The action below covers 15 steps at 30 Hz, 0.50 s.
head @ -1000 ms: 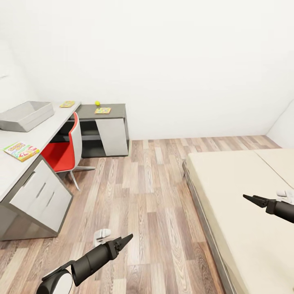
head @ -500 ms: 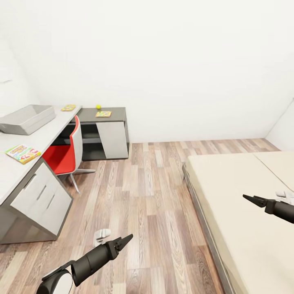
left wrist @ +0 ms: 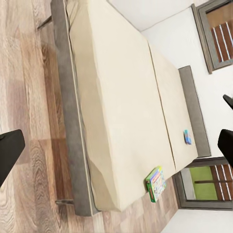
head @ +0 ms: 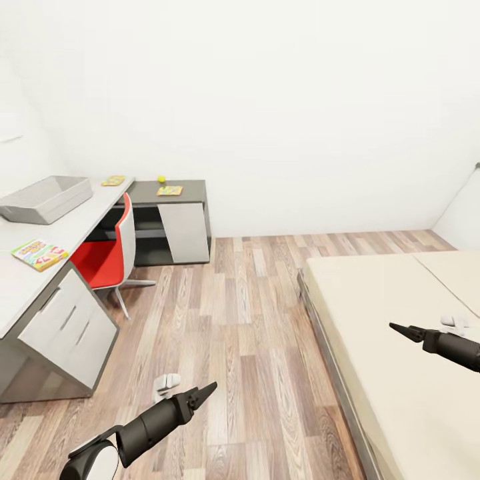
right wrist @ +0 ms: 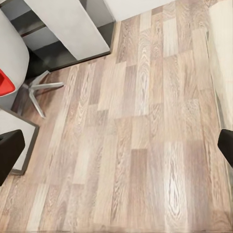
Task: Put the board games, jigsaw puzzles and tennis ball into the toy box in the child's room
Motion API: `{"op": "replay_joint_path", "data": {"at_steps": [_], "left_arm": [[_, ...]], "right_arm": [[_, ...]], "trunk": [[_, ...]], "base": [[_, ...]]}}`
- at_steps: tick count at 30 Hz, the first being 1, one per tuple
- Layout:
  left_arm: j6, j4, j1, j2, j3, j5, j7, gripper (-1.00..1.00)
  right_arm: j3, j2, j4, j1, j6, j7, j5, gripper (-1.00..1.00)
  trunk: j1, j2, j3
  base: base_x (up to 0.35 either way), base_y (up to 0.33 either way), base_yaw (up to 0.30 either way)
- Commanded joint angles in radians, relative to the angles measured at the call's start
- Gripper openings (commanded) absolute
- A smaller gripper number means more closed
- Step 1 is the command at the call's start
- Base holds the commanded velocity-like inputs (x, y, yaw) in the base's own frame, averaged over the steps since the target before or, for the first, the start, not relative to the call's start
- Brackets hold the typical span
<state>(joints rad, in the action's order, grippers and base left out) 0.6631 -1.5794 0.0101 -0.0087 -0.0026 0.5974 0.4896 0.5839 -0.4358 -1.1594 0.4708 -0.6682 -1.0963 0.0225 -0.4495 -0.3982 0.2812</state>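
The pale grey toy box (head: 47, 199) stands on the light grey table (head: 73, 223) at the left. A colourful board game (head: 40, 255) lies nearer on that top. Two jigsaw puzzles (head: 113, 181) (head: 169, 191) and the yellow tennis ball (head: 161, 179) rest at the table's far end. The beige bed (head: 393, 320) is at the right. In the left wrist view the bed (left wrist: 121, 97) carries a green-yellow board game (left wrist: 156, 183) and a small blue one (left wrist: 187, 137). My left gripper (head: 208, 387) hangs over the floor, open and empty. My right gripper (head: 397, 328) hovers over the bed's edge, open and empty.
A red and white chair (head: 110, 250) is tucked at the desk, its base (right wrist: 41, 87) on the wood floor (head: 247, 313). White drawers (head: 67, 323) face the open floor between desk and bed. A small white part of my left arm shows.
The whole view has shifted: the desk and its things sit a little lower and farther off. The right gripper has edged slightly left in the picture. Both grippers stay empty.
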Motion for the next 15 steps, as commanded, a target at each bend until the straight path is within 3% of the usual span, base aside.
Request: {"op": "replay_joint_path", "data": {"at_steps": [1, 9, 15], "left_arm": [[0.007, -0.001, 0.001, 0.000, 0.001, 0.005, 0.000, 1.00], [0.007, -0.001, 0.001, 0.000, 0.001, 0.005, 0.000, 1.00], [0.007, -0.001, 0.001, 0.000, 0.001, 0.005, 0.000, 1.00]], "right_arm": [[0.001, 0.004, 0.002, 0.001, -0.009, 0.002, -0.009, 1.00], [0.001, 0.017, 0.008, 0.003, -0.009, 0.013, -0.039, 1.00], [0.001, 0.020, 0.009, 0.003, -0.010, 0.015, -0.047, 1.00]], "trunk": [[-0.001, -0.002, 0.001], [-0.001, -0.002, -0.002], [-0.001, -0.002, -0.003]], "base": [[0.000, 0.000, 0.000], [0.000, 0.000, -0.015], [0.000, 0.000, -0.156]]}}
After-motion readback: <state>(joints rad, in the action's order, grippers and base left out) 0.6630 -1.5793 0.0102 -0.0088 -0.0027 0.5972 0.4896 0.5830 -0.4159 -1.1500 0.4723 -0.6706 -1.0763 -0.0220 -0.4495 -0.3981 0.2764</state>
